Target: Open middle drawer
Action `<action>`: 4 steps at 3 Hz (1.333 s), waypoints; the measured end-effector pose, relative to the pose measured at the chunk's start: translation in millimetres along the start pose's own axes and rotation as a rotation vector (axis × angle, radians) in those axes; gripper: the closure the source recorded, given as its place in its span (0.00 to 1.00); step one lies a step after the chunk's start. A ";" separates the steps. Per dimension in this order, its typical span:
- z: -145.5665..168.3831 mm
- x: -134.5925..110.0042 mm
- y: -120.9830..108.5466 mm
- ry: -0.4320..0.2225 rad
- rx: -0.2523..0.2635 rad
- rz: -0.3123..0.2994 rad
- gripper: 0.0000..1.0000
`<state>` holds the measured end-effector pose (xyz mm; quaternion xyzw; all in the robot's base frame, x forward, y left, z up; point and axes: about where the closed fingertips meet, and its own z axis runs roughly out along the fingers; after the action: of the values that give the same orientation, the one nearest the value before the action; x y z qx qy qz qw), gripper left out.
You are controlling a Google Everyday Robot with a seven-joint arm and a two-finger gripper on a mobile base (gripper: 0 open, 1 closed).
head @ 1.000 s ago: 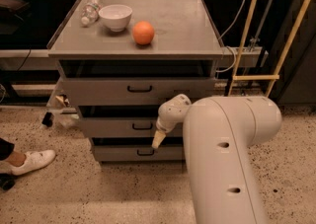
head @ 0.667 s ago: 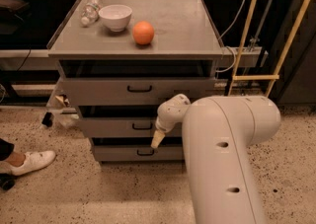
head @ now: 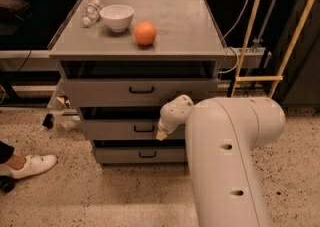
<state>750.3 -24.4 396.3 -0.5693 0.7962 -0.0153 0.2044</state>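
Camera view: the claw (head: 162,134), its grip impossible to tell, sits at the middle drawer (head: 112,130) front beside its handle (head: 144,129).

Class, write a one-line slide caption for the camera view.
Gripper beside the handle of the middle drawer; bowl and orange on the cabinet top.

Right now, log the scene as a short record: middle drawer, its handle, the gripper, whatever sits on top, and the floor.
middle drawer: no interior showing
handle: black bar at front centre, uncovered
gripper: at the middle drawer front, just right of the handle
cabinet top: bowl, orange, bottle lying down
floor: white shoe, far left
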 end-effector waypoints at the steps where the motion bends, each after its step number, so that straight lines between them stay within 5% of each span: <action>1: 0.0 0.0 0.0 0.000 0.000 0.000 0.65; 2: -6.6 -2.2 -1.8 0.000 0.000 0.000 0.89; 3: -11.7 -3.9 -3.3 0.000 0.000 0.000 1.00; 4: -17.0 -4.2 -5.4 -0.015 0.011 0.007 1.00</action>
<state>750.4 -26.0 414.6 -0.5656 0.7965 -0.0146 0.2133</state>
